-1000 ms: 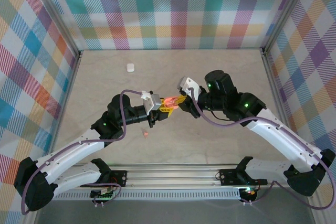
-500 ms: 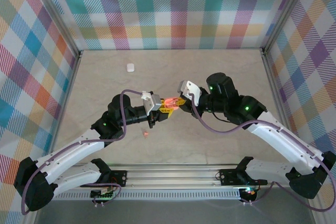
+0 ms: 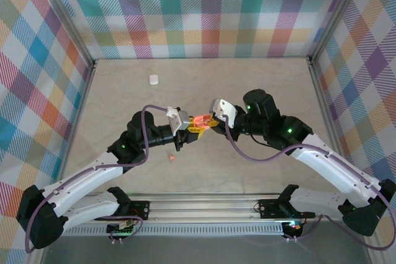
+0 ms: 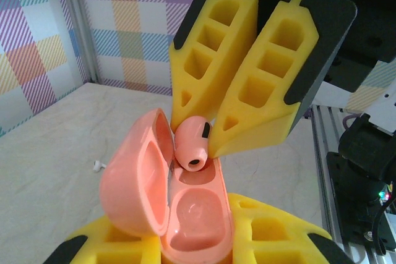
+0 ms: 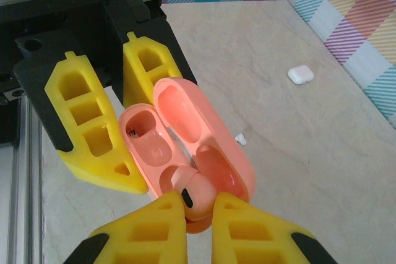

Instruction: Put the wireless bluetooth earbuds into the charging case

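Right pincer (image 4: 195,140) closed on a pink earbud (image 4: 192,144) at the mouth of the open pink case (image 4: 193,214), which the left pincer (image 4: 192,242) clamps by its base.

I hold the case up off the bench (image 3: 260,78) with its lid (image 4: 133,183) swung aside, so both wells face the right pincer's tips and I can line the two arms up freely. The earbud hangs between those tips, dark end down, touching the rim of the well nearest them. The well nearer the left pincer looks empty. My judgement is that the bud is at the seating step, not yet down in its well. A loose pink earbud (image 3: 171,159) lies on the bench below the left pincer, a white earbud (image 5: 240,139) just beyond the case, and a white case (image 3: 153,80) well beyond.
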### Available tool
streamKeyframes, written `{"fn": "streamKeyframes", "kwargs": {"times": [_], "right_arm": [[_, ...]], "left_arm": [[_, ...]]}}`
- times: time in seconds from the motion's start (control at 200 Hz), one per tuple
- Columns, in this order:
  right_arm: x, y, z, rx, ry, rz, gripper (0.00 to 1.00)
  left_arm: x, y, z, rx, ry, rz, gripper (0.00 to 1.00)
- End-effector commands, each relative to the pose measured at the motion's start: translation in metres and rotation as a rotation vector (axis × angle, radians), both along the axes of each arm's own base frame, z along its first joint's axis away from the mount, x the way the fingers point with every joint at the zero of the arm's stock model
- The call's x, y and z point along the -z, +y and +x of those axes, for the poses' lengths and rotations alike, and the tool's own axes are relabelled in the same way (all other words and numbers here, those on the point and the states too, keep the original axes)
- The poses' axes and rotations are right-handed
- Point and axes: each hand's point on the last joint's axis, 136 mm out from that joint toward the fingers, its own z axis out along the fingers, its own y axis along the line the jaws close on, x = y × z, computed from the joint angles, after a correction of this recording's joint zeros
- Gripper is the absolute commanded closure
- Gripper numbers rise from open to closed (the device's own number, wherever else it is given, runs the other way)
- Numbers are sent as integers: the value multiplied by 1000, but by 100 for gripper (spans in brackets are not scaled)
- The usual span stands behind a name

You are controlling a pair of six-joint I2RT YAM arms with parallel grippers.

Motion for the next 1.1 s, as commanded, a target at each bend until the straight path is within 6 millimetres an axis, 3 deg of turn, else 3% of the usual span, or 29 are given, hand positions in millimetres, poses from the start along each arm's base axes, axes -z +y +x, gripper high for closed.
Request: {"fn": "streamKeyframes", "kwargs": {"times": [0.0, 0.705, 1.095], "right_arm": [[-5, 3, -6, -32, -16, 21, 86], [8, 9, -16, -87, 71, -8, 83], [7, 8, -15, -74, 87, -16, 72]], "left_arm": [[-20, -1, -9, 27, -46, -55, 100], [-21, 0, -8, 16, -48, -59, 100], [-19, 1, -8, 14, -49, -56, 100]]}}
